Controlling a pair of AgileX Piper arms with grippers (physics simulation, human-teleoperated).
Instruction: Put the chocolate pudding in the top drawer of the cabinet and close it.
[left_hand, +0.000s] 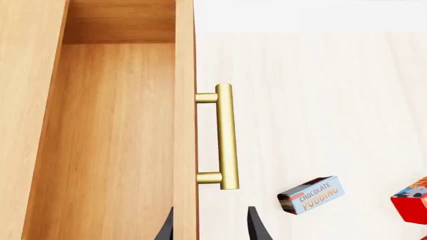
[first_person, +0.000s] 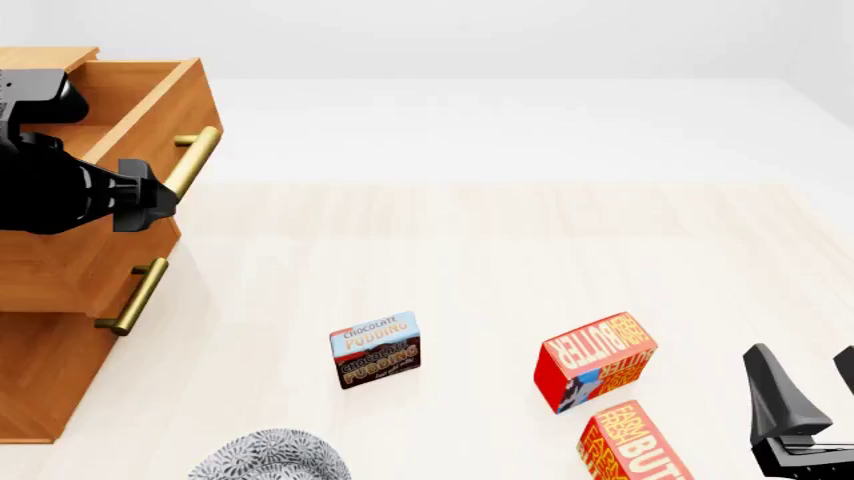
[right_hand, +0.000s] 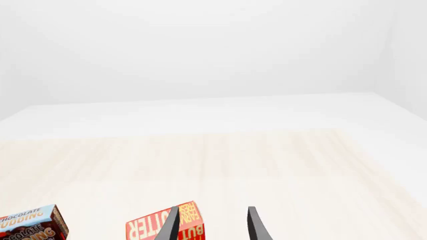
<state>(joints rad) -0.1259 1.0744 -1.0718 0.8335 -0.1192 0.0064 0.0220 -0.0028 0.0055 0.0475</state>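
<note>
At far left, cabinet (first_person: 54, 300): orange-brown wood with visible grain, boxy, far larger than the cartons; 2 brass bar handles show on its fronts.
Top drawer (left_hand: 113, 150): pulled out, its smooth wooden floor bare; no box inside. Its handle (left_hand: 227, 136) is a round brass bar on 2 short posts.
Left end effector (left_hand: 210, 225): fingers spread, straddling the drawer's front panel just short of the handle, pinching nothing. In the front view the dark arm hides the fingertips, so whether they brush the wood is hard to say.
Step in hand: drawer looks opened; the pudding is not yet picked up.
Patterned grey round object (first_person: 274, 458): at the near edge of the worktop (first_person: 534, 250), only partly in view.
Chocolate pudding (first_person: 375, 349): small thin flat carton, light-blue band above dark brown, standing on the pale wood-grain worktop, well apart from the cabinet and from both end effectors.
Butter boxes: 1 red-orange carton (first_person: 595, 360) right of the pudding, another (first_person: 638, 445) nearer the camera; thicker, glossy print.
Right end effector (first_person: 809, 395): dark fingers spread, empty, low at the right edge, beside the butter boxes.
Next move: probably an arm reaches the pudding, closes on its thin faces, and avoids the neighbouring butter carton.
</note>
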